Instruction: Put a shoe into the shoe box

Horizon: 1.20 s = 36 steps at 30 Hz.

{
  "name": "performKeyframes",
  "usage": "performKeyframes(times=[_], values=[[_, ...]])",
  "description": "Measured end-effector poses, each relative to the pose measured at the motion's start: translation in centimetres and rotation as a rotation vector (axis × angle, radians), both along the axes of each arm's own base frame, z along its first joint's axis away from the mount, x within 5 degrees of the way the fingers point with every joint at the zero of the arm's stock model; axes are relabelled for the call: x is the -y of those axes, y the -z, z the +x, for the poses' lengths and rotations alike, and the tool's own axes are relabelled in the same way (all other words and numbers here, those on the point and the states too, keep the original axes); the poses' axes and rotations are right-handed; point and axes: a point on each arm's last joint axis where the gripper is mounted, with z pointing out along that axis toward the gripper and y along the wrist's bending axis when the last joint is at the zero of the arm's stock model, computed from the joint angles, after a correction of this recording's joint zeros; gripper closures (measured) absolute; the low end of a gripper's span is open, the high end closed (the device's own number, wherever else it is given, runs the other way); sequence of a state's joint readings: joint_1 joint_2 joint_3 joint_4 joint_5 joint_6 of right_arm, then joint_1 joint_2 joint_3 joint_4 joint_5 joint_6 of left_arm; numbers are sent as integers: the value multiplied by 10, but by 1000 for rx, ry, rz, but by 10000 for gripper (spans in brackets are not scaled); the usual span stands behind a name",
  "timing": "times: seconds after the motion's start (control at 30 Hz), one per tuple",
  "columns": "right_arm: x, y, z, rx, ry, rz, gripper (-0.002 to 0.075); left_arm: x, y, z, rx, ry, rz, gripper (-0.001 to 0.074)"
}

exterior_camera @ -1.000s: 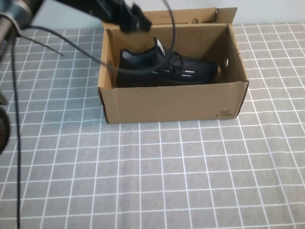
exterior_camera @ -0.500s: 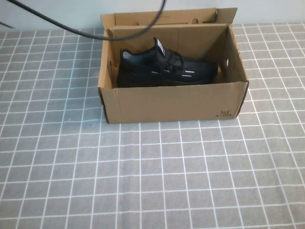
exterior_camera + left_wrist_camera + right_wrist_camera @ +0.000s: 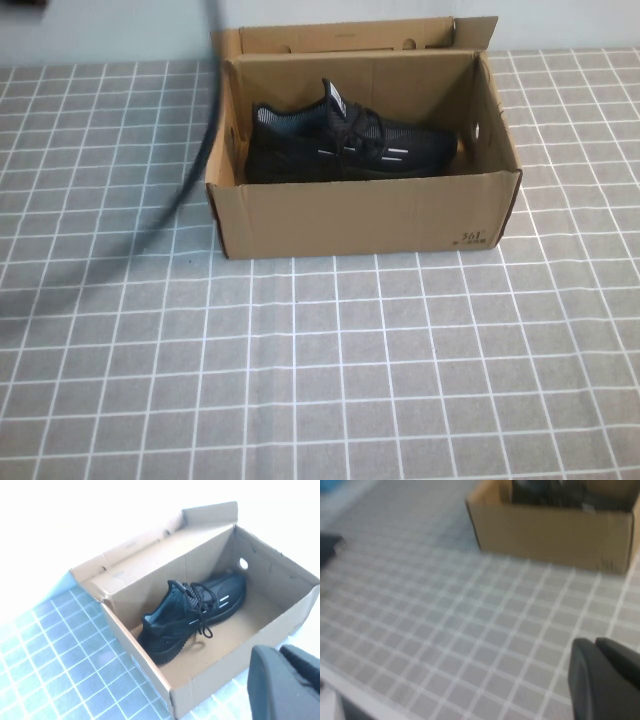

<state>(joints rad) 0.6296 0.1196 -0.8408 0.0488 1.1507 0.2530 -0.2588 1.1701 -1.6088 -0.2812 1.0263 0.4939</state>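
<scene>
Looks done with the main job: the shoe [image 3: 345, 145] lies inside the shoe box [image 3: 365, 215], down on the floor of it, flat on its sole, close to the back wall. Toe toward the end with the small side hole, heel toward the other end. Some bare cardboard floor between the shoe and the front wall. Nothing else in the box. Flaps standing up at the back, top wide open.

Left end effector [image 3: 286, 682] up in the air, off to one side of the box and above it, looking down into it. Fingers pressed together, holding nothing. Right end effector [image 3: 607, 677] high over the counter [image 3: 300, 380], well apart from the box, in front of it. Pressed together too, holding nothing.

Best way to finish, as a guess: lift the left arm up and away, going slow. Mind the dark cable [image 3: 170, 215] hanging by the left wall of the box; could catch on the flap and tug the box. Keep clear of the tall back flaps. No bumping the box, so the shoe stays flat. No need to reach in again. Leave the right arm parked where it is.
</scene>
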Motion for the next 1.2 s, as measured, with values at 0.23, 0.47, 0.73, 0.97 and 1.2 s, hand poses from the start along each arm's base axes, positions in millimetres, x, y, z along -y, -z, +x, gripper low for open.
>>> performKeyframes(times=[0.23,0.47,0.73,0.97,1.2], values=[[-3,21,4,188,4,159,742,-25,83,-83,133,-77,-124,736],[-18,41,24,268,-4,181,742,-48,181,-140,358,-170,-266,736],[-26,50,32,273,-10,260,742,-57,250,-155,460,-227,-372,736],[-26,49,32,275,-13,276,742,-56,283,-148,368,-243,-356,736],[-26,48,32,275,-14,283,742,-54,311,-144,277,-244,-320,736]])
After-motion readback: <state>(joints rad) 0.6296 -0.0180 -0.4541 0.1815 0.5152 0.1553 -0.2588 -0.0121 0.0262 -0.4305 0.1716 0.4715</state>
